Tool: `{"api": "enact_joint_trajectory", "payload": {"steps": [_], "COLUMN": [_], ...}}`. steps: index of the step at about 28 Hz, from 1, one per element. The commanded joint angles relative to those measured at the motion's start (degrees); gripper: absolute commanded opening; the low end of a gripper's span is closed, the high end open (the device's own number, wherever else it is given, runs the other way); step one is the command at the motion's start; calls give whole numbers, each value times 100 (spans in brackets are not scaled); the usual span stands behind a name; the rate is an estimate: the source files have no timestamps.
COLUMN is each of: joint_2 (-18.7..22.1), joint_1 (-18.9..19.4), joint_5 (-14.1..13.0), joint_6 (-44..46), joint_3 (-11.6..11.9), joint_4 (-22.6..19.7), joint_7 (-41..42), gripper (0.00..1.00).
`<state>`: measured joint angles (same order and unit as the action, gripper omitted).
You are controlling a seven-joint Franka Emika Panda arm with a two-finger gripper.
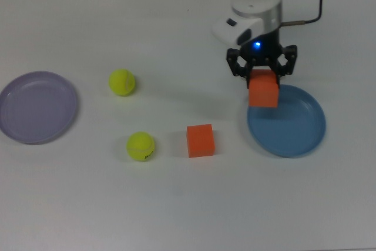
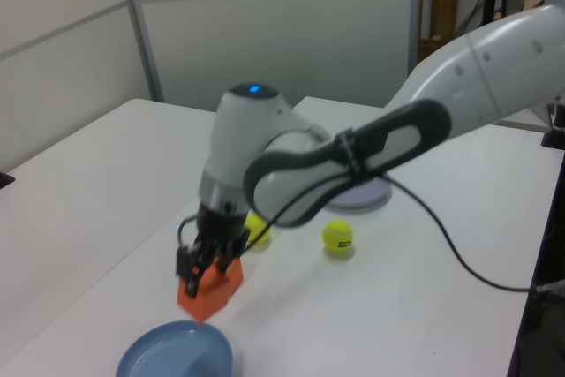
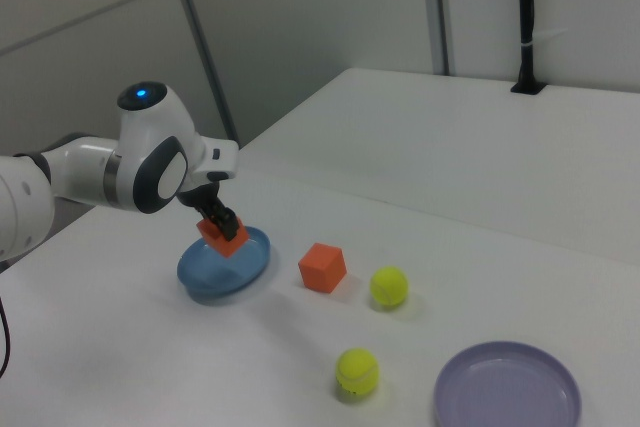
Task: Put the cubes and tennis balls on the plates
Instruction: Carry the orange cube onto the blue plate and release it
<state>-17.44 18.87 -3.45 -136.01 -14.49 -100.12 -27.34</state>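
My gripper (image 1: 263, 79) is shut on one orange cube (image 1: 264, 94) and holds it in the air over the upper-left rim of the blue plate (image 1: 299, 127). In the left view the held cube (image 2: 212, 295) hangs just above that plate (image 2: 168, 355). The other cube (image 1: 200, 140) rests on the table to the top view's left of the blue plate. Two tennis balls (image 1: 122, 82) (image 1: 141, 146) lie further left. The lavender plate (image 1: 38, 107) sits at the top view's far left with nothing on it.
The white arm (image 2: 353, 147) reaches across the table and partly hides one ball (image 2: 259, 229) and the lavender plate (image 2: 362, 193) in the left view. A black cable (image 1: 317, 10) trails from the wrist. A black post (image 3: 526, 17) stands at the table's far edge.
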Motion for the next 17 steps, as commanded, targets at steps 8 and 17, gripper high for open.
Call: {"api": "enact_joint_trajectory", "payload": {"steps": [8,17], "joint_2": [-1279,-1148], "joint_1": [398,354], "joint_5": [1171,1101], "joint_6": [-567,-576], "joint_3": [-98,-98], "joint_4": [678,678], "joint_7": [-1186,-1195], "gripper": [39,100]}}
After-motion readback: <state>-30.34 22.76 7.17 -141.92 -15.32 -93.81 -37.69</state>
